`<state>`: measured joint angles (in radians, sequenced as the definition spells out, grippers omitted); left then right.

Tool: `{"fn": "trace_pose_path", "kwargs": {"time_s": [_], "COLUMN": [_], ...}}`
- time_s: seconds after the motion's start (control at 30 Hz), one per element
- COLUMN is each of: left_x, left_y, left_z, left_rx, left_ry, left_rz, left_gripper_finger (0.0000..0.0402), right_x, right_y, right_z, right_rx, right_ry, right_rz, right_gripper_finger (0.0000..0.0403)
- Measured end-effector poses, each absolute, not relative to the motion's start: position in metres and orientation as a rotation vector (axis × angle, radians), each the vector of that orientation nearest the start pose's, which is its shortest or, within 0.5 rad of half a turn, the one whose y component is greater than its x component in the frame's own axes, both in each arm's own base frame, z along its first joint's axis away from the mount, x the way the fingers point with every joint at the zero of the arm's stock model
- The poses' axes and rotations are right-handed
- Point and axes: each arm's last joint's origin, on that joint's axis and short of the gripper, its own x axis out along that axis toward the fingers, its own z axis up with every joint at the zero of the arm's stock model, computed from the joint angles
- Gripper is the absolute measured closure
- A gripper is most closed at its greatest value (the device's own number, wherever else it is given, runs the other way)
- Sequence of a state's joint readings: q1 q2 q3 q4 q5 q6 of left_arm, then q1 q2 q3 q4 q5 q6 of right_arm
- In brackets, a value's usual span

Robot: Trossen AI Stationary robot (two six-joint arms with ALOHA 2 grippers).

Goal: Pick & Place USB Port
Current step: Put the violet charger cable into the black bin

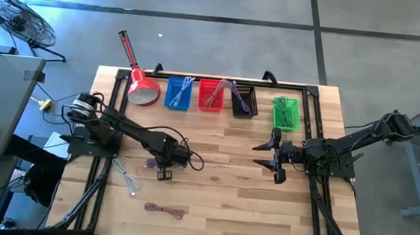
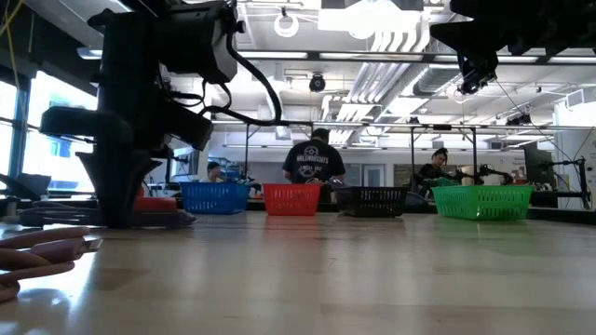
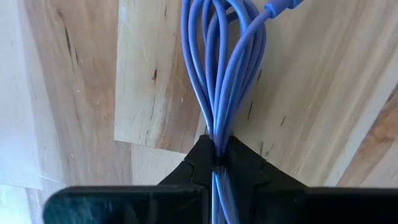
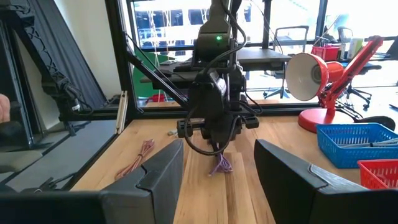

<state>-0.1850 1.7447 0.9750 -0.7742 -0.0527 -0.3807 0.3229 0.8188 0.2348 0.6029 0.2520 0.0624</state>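
- The left gripper (image 3: 219, 163) is lowered to the table (image 1: 225, 209), fingers pinching a looped bundle of purple-blue USB cable (image 3: 225, 68) that fans out just ahead of the fingertips.
- The left wrist view shows that pinch; from above the cable (image 1: 151, 162) is a small coil beside the gripper (image 1: 165, 172).
- The right gripper (image 1: 273, 159) hovers well apart, fingers spread and empty.
- Nearby lie a white cable (image 1: 126, 178) and a reddish cable (image 1: 166, 211); blue (image 1: 178, 94), red (image 1: 211, 95), black (image 1: 243, 101) and green (image 1: 286, 113) baskets stand beyond, beside a red lamp (image 1: 140, 83).
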Motion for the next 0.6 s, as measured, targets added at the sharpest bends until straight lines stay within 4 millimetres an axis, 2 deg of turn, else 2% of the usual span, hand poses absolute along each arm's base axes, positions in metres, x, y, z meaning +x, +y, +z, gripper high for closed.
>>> {"fn": "trace_pose_path", "kwargs": {"time_s": [0.1, 0.17, 0.37, 0.5, 0.6], "left_x": [0.288, 0.301, 0.330, 0.339, 0.342], "left_y": [-0.052, -0.051, -0.051, -0.056, -0.062], "left_z": [0.150, 0.161, 0.217, 0.265, 0.289], "left_rx": [-0.088, -0.031, 0.101, 0.146, 0.168], "left_ry": [1.471, 1.346, 0.977, 0.648, 0.463], "left_rz": [0.197, 0.223, 0.247, 0.230, 0.160], "left_gripper_finger": [0.0386, 0.0390, 0.0395, 0.0395, 0.0395], "right_x": [0.166, 0.166, 0.166, 0.166, 0.166], "right_y": [0.048, 0.048, 0.048, 0.048, 0.048], "right_z": [0.213, 0.213, 0.214, 0.214, 0.215], "right_rx": [0.064, 0.050, 0.025, 0.003, 0.001], "right_ry": [-0.016, -0.019, -0.025, -0.027, -0.034], "right_rz": [0.071, 0.071, 0.060, 0.060, 0.061], "right_gripper_finger": [0.0213, 0.0213, 0.0213, 0.0213, 0.0213]}}
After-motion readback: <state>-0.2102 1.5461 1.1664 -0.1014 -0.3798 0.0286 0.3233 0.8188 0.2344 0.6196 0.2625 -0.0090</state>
